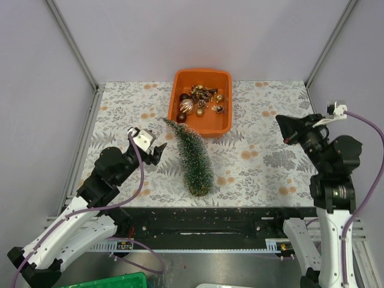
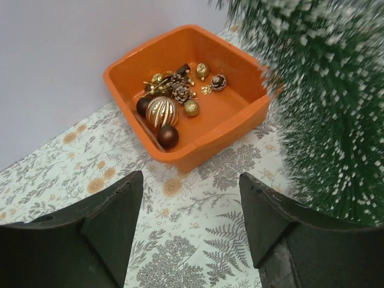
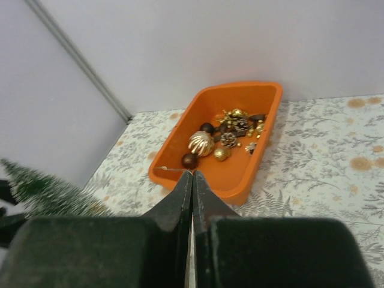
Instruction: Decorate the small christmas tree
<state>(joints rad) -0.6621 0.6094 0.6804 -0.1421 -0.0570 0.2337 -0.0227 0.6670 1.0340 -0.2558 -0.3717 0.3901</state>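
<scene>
Left wrist | left hand (image 2: 191, 180) spread wide, holding nothing | right hand (image 3: 192, 175) closed, empty

A desk (image 1: 258, 123) lies under a cloth (image 1: 120, 117) printed with grey ferns and orange blossoms. Plain pale lilac walls (image 1: 198, 36) rise behind the desk and at both its sides, meeting at metal posts (image 1: 72, 45) at its far corners. The light is soft and even.

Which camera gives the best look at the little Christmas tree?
The top external view: the small christmas tree shows whole, tip to base. The left wrist view catches only blurry branches; the right wrist view only its tip.
</scene>
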